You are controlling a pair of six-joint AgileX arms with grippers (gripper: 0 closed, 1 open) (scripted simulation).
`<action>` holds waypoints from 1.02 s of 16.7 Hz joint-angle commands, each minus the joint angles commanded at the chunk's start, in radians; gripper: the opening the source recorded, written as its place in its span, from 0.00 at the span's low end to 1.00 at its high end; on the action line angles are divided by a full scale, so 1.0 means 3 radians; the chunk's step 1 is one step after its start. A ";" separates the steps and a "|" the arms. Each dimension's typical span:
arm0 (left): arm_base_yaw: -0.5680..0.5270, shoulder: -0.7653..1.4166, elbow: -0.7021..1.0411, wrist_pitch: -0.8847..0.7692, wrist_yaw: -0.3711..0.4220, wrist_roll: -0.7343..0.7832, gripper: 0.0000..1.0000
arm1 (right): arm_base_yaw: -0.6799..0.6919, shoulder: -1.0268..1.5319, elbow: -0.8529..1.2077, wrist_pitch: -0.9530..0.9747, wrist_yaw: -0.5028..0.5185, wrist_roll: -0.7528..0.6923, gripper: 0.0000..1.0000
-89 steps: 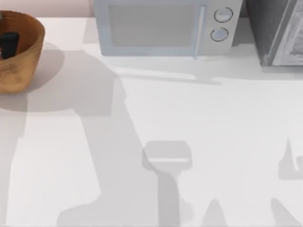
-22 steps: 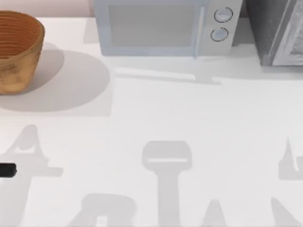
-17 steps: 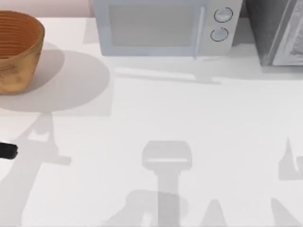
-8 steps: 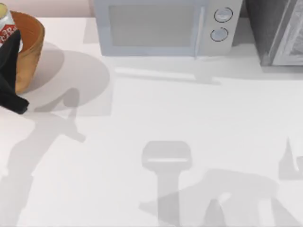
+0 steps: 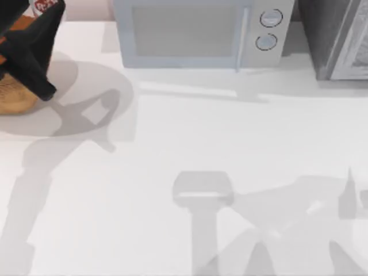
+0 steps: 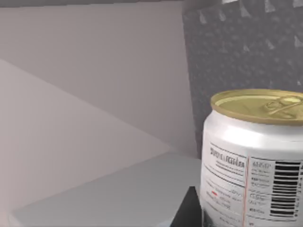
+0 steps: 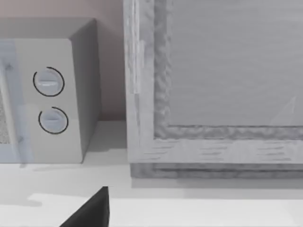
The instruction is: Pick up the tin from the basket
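Observation:
My left gripper (image 5: 41,16) is at the table's far left corner, above the basket (image 5: 14,99), and is shut on the tin (image 5: 47,5). The tin's white side with red marks peeks out at the top view's upper edge. The black arm covers most of the basket; its tan outer wall and a bit of orange inside remain visible. In the left wrist view the tin (image 6: 253,161) stands upright with its gold lid up, held clear of the basket, a black finger (image 6: 188,213) beside it. My right gripper (image 7: 90,213) faces the back right of the table.
A grey-white microwave (image 5: 198,31) stands at the back middle, its two knobs (image 7: 49,99) on its right side. A grey cabinet (image 5: 336,37) fills the back right corner. The white tabletop (image 5: 201,132) stretches in front of them, crossed by arm shadows.
My left arm swung from the table's left edge up over the basket, closed on the tin and has carried it higher and slightly right. The right arm's shadow has shifted near the front right.

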 joint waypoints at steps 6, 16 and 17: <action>-0.0061 0.0877 0.0346 0.0515 0.0527 0.0017 0.00 | 0.0000 0.0000 0.0000 0.0000 0.0000 0.0000 1.00; -0.0104 0.2210 0.0858 0.1270 0.1289 0.0124 0.00 | 0.0000 0.0000 0.0000 0.0000 0.0000 0.0000 1.00; -0.0113 0.2341 0.0902 0.1334 0.1364 0.0131 0.00 | 0.0000 0.0000 0.0000 0.0000 0.0000 0.0000 1.00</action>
